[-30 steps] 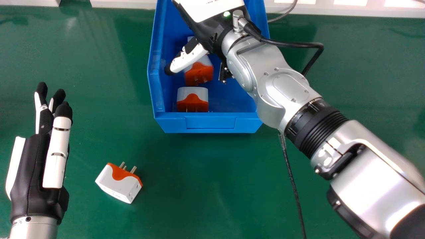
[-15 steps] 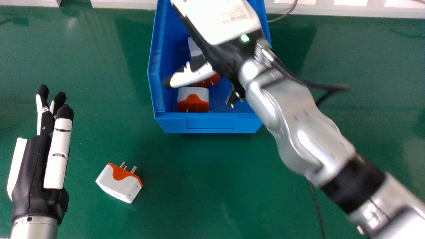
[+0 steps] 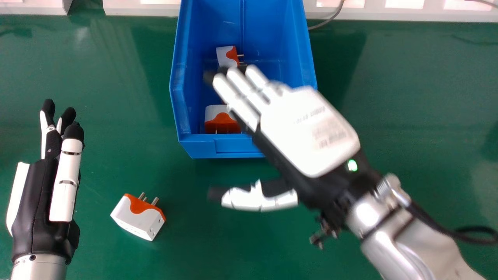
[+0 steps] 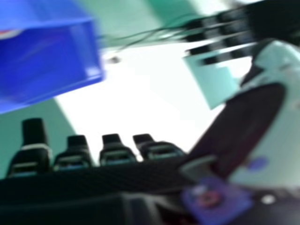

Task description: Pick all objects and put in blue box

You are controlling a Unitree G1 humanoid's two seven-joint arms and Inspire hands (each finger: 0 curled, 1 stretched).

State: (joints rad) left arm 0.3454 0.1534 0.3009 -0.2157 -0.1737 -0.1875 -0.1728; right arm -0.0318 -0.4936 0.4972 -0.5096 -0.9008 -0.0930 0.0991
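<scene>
My right hand (image 3: 307, 128) is above the near right part of the blue box (image 3: 241, 146), its fingers stretched out over the box and its thumb apart, holding nothing. The right hand view shows that hand (image 4: 117, 152) and a corner of the blue box (image 4: 51, 61). In the box lie a white and orange plug adapter (image 3: 225, 56) farther back and another adapter (image 3: 221, 120) by the front wall. One more adapter (image 3: 138, 217) rests on the green table, prongs pointing away. To its left, my left hand (image 3: 42, 194) is open and empty, its fingers pointing forward.
The green table (image 3: 116, 128) extends around the box on both sides. White panels (image 3: 140, 7) line its far edge, with a thin grey cable (image 3: 328, 21) behind the box to the right. A black cable (image 3: 459, 233) hangs along my right wrist.
My right hand has drawn back from inside the blue box toward the near right, and its back and straight fingers have come into sight. The left hand and the adapter on the table have barely shifted.
</scene>
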